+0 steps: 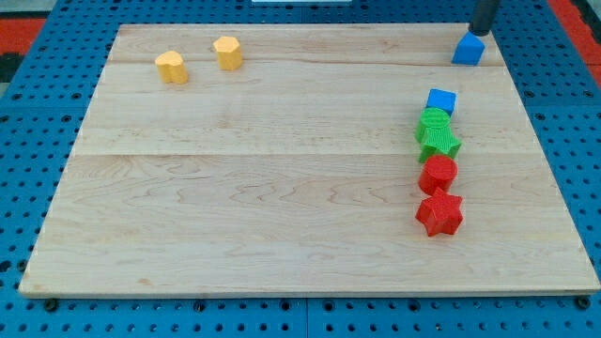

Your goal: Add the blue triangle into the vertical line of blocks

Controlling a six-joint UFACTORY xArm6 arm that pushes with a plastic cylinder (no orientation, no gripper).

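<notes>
The blue triangle (468,49) lies near the board's top right corner. My tip (481,33) stands just above and right of it, touching or nearly touching its upper edge. Below it, a vertical line of blocks runs down the right side: a blue cube (440,100) at the top, a green round block (433,120), a green star (439,143), a red round block (438,174) and a red star (439,214) at the bottom. The triangle sits apart from the line, above and slightly right of the blue cube.
Two yellow blocks lie at the top left: a yellow heart-like block (170,67) and a yellow hexagonal block (227,52). The wooden board (282,188) lies on a blue pegboard; its right edge is close to the line.
</notes>
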